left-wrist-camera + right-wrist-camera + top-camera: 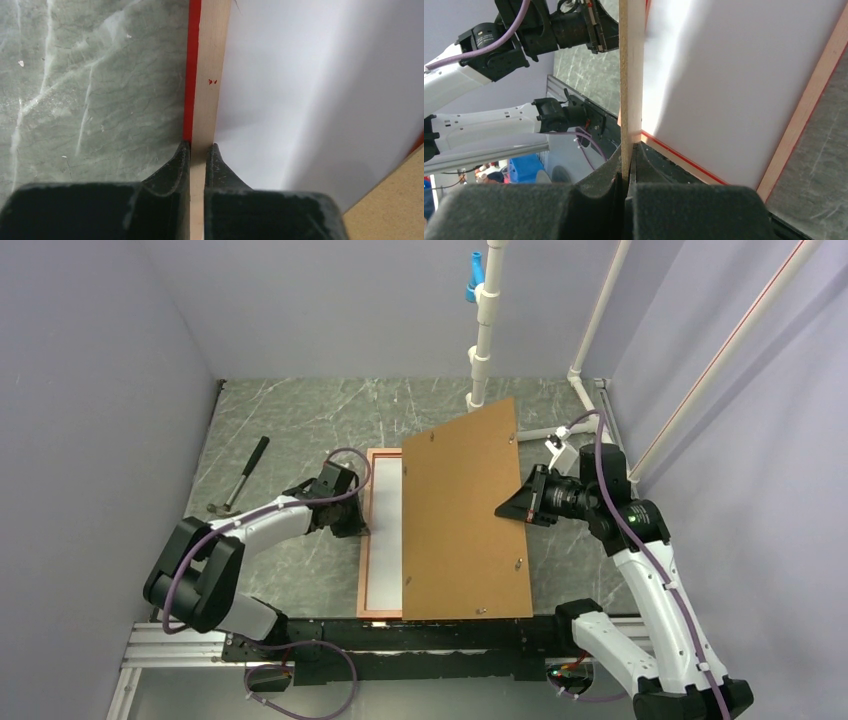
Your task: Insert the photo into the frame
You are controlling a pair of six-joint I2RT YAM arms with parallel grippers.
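Lying flat just past the arm bases, the frame (364, 580) rests back-up on the grey marbled table (290, 580), its copper-orange edge showing along the left and near sides. Inside its rails lies the photo (385, 540), plain white side up, only a left strip uncovered. The left gripper (358, 525) comes in from the left with its fingers (175, 165) pressed together on the frame's left rail; its wrist view shows a sliver of red on the rail's outer side. A brown backing board (465, 520) slants over the rest of the photo, left edge off the frame too and right edge raised higher. The right gripper (505, 508) pinches that raised right edge, the thin board clamped between its pads. Farther back on the left lies a hammer (240, 478), well apart from the frame. A white pipe (483, 330) stands at the far wall.
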